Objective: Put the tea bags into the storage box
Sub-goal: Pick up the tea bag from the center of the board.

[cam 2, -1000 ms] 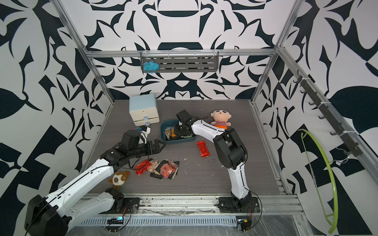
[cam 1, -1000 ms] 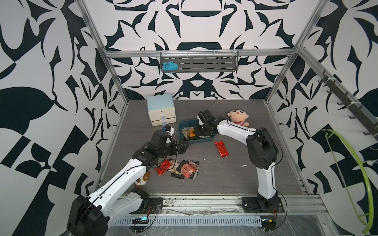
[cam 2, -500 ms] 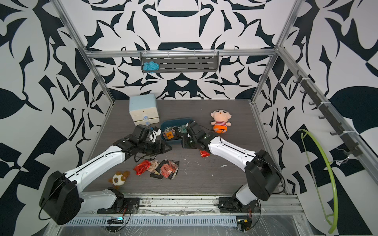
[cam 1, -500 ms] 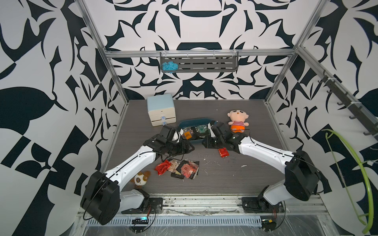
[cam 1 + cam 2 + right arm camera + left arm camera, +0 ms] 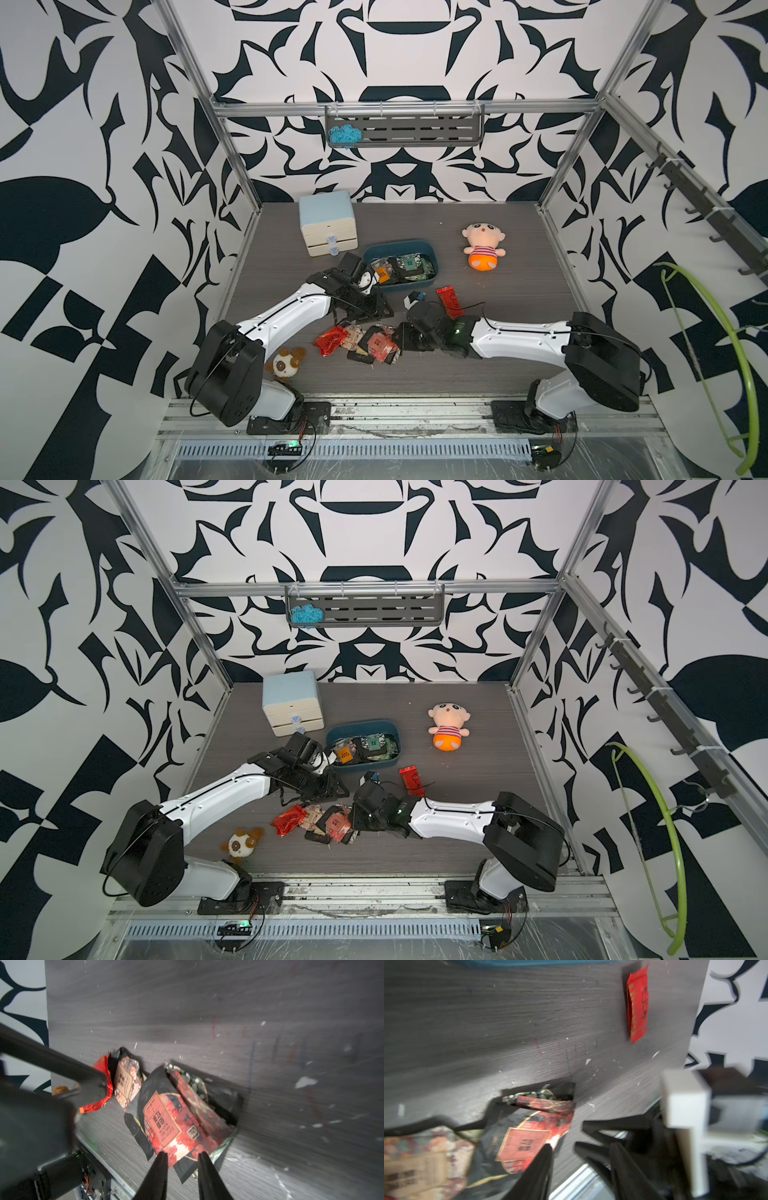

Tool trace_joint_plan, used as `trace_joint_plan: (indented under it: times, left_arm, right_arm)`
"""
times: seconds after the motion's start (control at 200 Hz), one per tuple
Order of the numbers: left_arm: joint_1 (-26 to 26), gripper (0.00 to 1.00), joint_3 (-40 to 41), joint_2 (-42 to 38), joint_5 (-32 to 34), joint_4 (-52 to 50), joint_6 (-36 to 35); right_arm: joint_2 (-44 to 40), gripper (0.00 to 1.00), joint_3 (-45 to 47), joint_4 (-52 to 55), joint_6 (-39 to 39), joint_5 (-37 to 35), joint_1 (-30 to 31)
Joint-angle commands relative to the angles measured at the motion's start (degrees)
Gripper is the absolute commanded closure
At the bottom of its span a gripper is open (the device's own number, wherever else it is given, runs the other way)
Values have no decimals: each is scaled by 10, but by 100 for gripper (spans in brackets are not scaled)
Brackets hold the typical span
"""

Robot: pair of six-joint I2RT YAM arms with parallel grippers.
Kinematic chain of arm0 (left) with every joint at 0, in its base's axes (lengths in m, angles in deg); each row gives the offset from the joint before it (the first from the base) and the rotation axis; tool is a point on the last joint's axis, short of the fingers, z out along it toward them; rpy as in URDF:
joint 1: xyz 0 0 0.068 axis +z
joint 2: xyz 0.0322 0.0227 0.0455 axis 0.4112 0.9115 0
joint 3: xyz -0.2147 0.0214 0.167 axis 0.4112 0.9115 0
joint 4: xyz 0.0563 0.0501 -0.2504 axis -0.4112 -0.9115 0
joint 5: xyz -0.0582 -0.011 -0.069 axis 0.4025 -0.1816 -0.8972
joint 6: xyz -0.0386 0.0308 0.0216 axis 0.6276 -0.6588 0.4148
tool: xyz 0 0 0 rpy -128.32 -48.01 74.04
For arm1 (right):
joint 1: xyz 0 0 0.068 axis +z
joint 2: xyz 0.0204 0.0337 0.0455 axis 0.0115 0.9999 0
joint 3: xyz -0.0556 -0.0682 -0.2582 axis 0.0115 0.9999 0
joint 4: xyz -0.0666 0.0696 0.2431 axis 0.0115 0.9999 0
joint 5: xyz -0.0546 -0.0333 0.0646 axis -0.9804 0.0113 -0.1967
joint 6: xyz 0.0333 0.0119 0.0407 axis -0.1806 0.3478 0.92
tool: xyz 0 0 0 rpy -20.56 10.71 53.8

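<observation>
The right claw had been drawn away from the storage box [image 5: 398, 242] and brought back to the loose tea bags [image 5: 372, 343]. The right claw [image 5: 182, 1153], which had been inside the box, was now set low at the heap's edge. Its fingers [image 5: 156, 1174] were seen parted by a narrow gap, the tips just at the near edge of the orange-labelled sachet [image 5: 162, 1124], with nothing yet pinched. The left claw [image 5: 580, 1147] was seen with its jaws wider apart and empty, poised at another side of the same heap. From this it was judged that a drop-off had been finished and a fresh pick begun. Several sachets were already lying in the box, just beyond the left claw. A handful were left heaped ahead of the right claw's tips, and a single red sachet [image 5: 451, 300] was left alone on the table [image 5: 515, 303], off to that claw's side, toward the box.

The two claws were pointed in at one small heap, so a clash of fingers could be feared if both were closed in together. The front rail [image 5: 120, 1188] was found close beside the right claw. Open table was left around the lone red sachet and along the way back to the box.
</observation>
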Motion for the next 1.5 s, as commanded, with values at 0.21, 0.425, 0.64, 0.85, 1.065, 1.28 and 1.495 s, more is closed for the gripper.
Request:
trace_joint_plan:
  times: [0.21, 0.425, 0.64, 0.85, 1.065, 1.28, 1.495]
  left_arm:
    - [-3, 55, 26, 17, 14, -42, -9]
    - [-3, 66, 27, 67, -15, -53, -7]
    - [-5, 70, 17, 129, -34, -63, -5]
    - [-5, 70, 12, 140, 17, -72, -7]
    - [-6, 66, 12, 148, 59, -72, -2]
    - [-20, 66, 8, 166, 51, -71, -4]
    - [-29, 66, 6, 170, 53, -71, -7]
  right_arm:
    - [5, 72, 37, -89, 123, -103, 43]
    - [31, 74, 37, -130, 142, -102, 44]
    - [52, 75, 25, -126, 140, -102, 44]
    - [61, 75, 29, -134, 147, -109, 45]
    - [72, 75, 22, -141, 148, -113, 45]
    - [81, 75, 19, -161, 152, -115, 45]
    - [95, 78, -1, -161, 141, -109, 44]
